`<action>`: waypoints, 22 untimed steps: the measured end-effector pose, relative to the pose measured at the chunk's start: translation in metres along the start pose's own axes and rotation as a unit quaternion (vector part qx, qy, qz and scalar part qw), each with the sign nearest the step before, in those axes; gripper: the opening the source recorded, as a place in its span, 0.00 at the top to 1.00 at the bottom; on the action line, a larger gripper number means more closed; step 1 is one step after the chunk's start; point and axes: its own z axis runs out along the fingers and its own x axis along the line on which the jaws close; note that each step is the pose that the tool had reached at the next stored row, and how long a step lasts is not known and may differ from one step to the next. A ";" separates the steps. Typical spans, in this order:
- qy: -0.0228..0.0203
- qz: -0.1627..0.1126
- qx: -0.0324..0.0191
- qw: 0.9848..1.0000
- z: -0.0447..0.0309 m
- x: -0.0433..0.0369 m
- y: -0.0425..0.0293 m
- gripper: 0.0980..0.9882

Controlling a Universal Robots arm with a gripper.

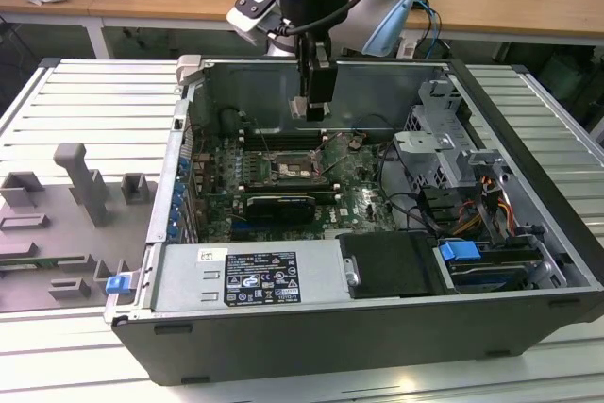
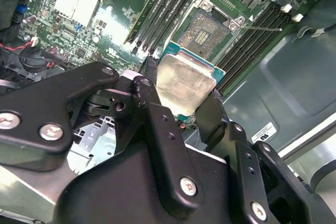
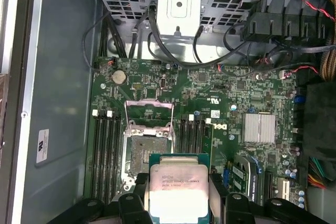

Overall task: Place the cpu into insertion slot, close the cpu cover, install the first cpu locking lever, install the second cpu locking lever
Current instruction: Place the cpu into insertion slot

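Note:
My gripper [image 3: 177,183] is shut on the cpu [image 3: 177,188], a square chip with a pale metal top and a green rim, held by two opposite edges between the black fingers [image 3: 219,182]. In the second wrist view the cpu [image 2: 184,85] hangs tilted, a little short of and above the insertion slot [image 2: 207,32]. The insertion slot [image 3: 143,151] lies bare with its dark contact field showing. The cpu cover [image 3: 149,115] stands swung open on the slot's far side. In the exterior view the gripper [image 1: 315,109] hovers inside the open computer case, above the insertion slot [image 1: 300,169].
Long memory slots [image 3: 105,150] flank the socket on both sides. A silver heat sink [image 3: 259,128], a black graphics card [image 1: 278,205], the power supply [image 1: 250,276], a drive cage [image 1: 439,139] and cables crowd the case. Grey fixtures [image 1: 80,186] sit on the exterior view's left.

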 end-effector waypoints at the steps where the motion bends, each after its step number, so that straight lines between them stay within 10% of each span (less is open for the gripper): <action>1: 0.000 0.000 0.000 1.000 0.0004 0.0000 0.0000 0.51; 22: -0.001 0.006 0.000 1.000 0.0118 0.0008 -0.0011 0.51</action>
